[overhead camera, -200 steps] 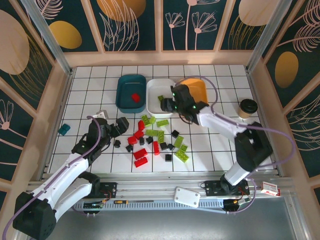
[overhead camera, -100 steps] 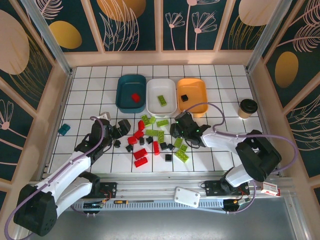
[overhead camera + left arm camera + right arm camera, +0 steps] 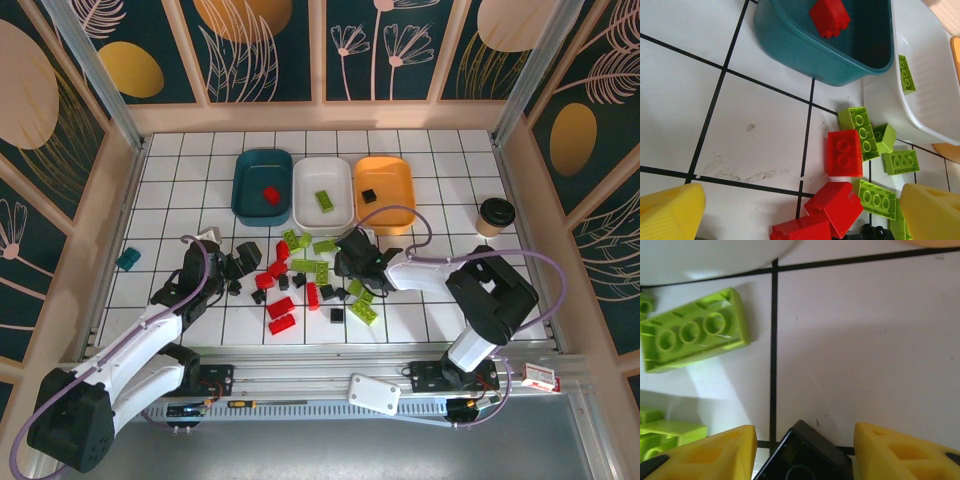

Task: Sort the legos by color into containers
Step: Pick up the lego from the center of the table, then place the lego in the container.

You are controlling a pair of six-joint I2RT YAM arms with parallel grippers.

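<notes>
Three trays stand in a row at the back: the dark teal tray (image 3: 247, 200) holds a red brick (image 3: 270, 194), the white tray (image 3: 305, 205) a lime brick (image 3: 324, 200), the orange tray (image 3: 400, 200) a black brick (image 3: 369, 195). Red, lime and black legos (image 3: 310, 280) lie scattered mid-table. My left gripper (image 3: 245, 257) is open at the pile's left edge; its wrist view shows red bricks (image 3: 837, 205) between the yellow fingertips (image 3: 670, 212). My right gripper (image 3: 348, 262) is open low over the pile's right side, a black brick (image 3: 805, 457) lying between its fingers (image 3: 705, 455).
A lone teal block (image 3: 128, 260) lies at the far left. A tan cup with a black lid (image 3: 494, 215) stands at the right. A lime brick (image 3: 692, 335) lies just ahead of the right gripper, below the white tray's rim (image 3: 715, 255). Wooden walls ring the table.
The right gripper left the white tray, where a lime brick now lies, and dropped to the pile over a black brick. The left gripper barely shifted.
</notes>
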